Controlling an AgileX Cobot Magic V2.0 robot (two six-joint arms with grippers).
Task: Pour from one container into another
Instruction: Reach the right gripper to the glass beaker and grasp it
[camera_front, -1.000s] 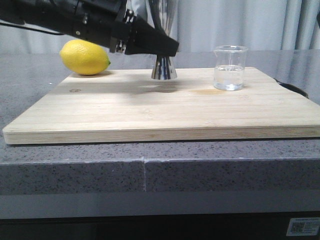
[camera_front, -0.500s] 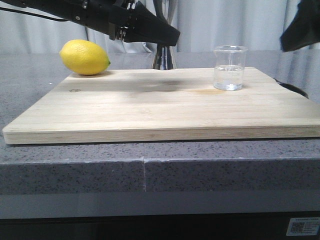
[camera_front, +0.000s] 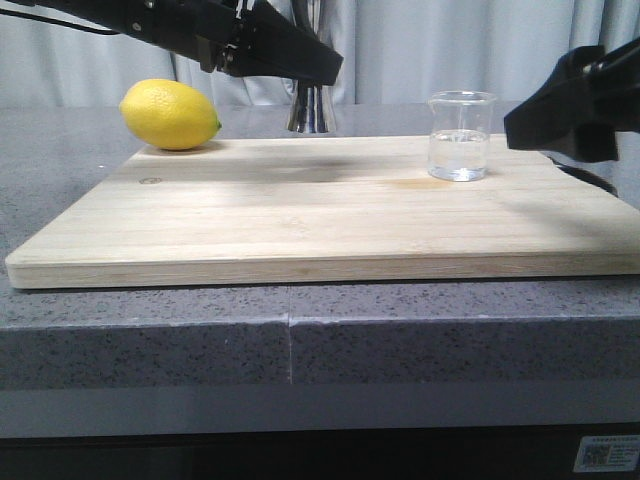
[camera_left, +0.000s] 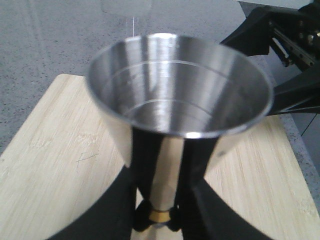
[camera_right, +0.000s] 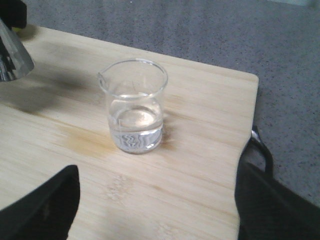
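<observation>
The clear glass beaker (camera_front: 460, 137) stands on the right part of the wooden board (camera_front: 320, 215), with clear liquid in its lower part. My right gripper (camera_front: 530, 122) hovers just right of it, apart from it. In the right wrist view the beaker (camera_right: 135, 107) lies ahead of my open gripper (camera_right: 155, 210), whose fingers (camera_right: 45, 210) are spread wide. My left gripper (camera_front: 318, 72) is shut on the steel jigger (camera_front: 308, 110), which hangs above the board's far edge. In the left wrist view the jigger (camera_left: 180, 85) is empty and my gripper (camera_left: 161, 215) clamps its gold-banded waist.
A yellow lemon (camera_front: 170, 115) rests at the board's far left corner. The board lies on a grey speckled counter (camera_front: 300, 340). A dark looped object (camera_right: 262, 145) lies off the board's right edge. Grey curtains hang behind.
My left gripper has lifted the jigger off the board and carried it slightly left. My right gripper has come in from the right and down to beside the beaker.
</observation>
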